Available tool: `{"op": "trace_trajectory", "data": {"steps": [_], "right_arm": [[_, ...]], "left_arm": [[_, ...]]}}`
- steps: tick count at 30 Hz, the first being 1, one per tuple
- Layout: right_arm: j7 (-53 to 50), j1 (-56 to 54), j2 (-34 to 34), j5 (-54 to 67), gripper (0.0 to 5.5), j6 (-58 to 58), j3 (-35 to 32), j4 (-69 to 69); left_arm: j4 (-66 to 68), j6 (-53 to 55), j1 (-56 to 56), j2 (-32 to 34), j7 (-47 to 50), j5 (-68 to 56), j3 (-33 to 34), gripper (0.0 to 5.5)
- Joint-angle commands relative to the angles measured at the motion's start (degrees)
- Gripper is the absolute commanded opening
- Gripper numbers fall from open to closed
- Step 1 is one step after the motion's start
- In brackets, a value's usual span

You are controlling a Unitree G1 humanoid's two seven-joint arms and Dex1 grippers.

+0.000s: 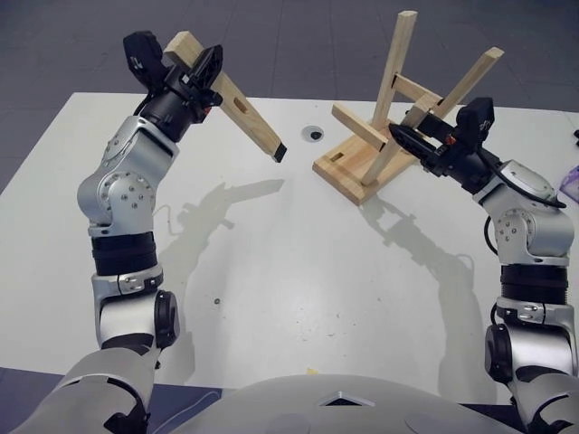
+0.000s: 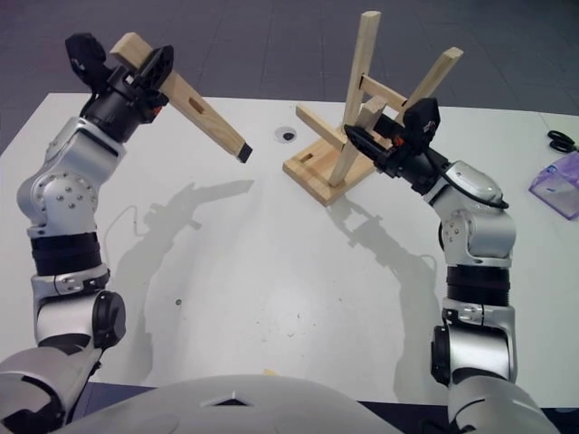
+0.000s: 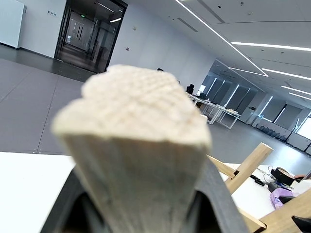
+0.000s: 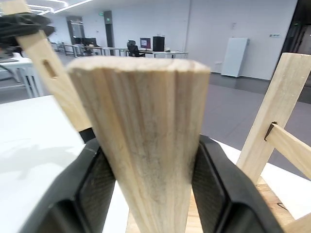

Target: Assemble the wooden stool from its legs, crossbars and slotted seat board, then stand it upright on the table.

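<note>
**Loose leg raised upper left; part-built stool clamped upper right**

Head views. The left gripper (image 1: 194,77) is closed around a loose leg (image 1: 237,108) in the upper left of the frame, clear of the white table (image 1: 271,271). The leg slopes down toward centre, with a slot cut in its side and a dark tip. Its upper end sticks out past the gripper's fingers.

The stool (image 1: 389,117) sits upside down in the upper right, seat board (image 1: 348,172) on the table. I cannot tell whether the board lies flat. Three legs rise from it: an upright leg (image 1: 395,68) and a slanted leg (image 1: 466,81), with a crossbar (image 1: 416,89) between them, and a third, nearer leg. The right gripper (image 1: 407,140) is clamped on the third leg, clear of that leg's joint with the board.

Wrist views. Each shows its own leg end-on between dark pads, blurred in the left wrist view.

A grommet hole (image 1: 314,134) lies between the leg tip and the stool. A purple box (image 2: 556,185) is cut off at the right edge.
</note>
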Motion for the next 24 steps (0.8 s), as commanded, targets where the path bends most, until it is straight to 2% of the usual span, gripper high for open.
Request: {"op": "trace_trajectory", "data": {"steps": [1,5,11,16,19,24], "right_arm": [[1.1,4.6,1.1,3.3,2.12,5.1,1.6,-3.4],[0.9,5.8,1.6,4.6,2.12,6.2,2.6,-6.1],[1.0,7.8,2.2,5.8,2.12,7.6,4.2,-8.9],[0.4,9.4,3.0,6.6,2.12,7.8,5.2,-10.5],[-0.2,9.4,3.2,6.2,2.12,7.5,5.6,-10.7],[-0.9,9.3,3.0,6.1,2.12,6.9,4.7,-9.6]], "left_arm": [[9.9,-1.8,-6.0,-1.8,-4.6,3.0,-1.1,1.05],[18.0,-1.7,-8.8,-3.3,-8.4,5.6,-2.5,1.05],[18.0,1.4,-7.0,-5.7,-9.9,7.2,-3.7,1.05],[21.5,-0.7,-7.2,-8.8,-10.1,10.0,-4.6,1.05],[23.9,-2.5,-8.1,-8.3,-11.7,13.3,-6.3,1.05],[20.8,0.7,-7.6,-5.9,-12.2,12.0,-3.8,1.05]]}}
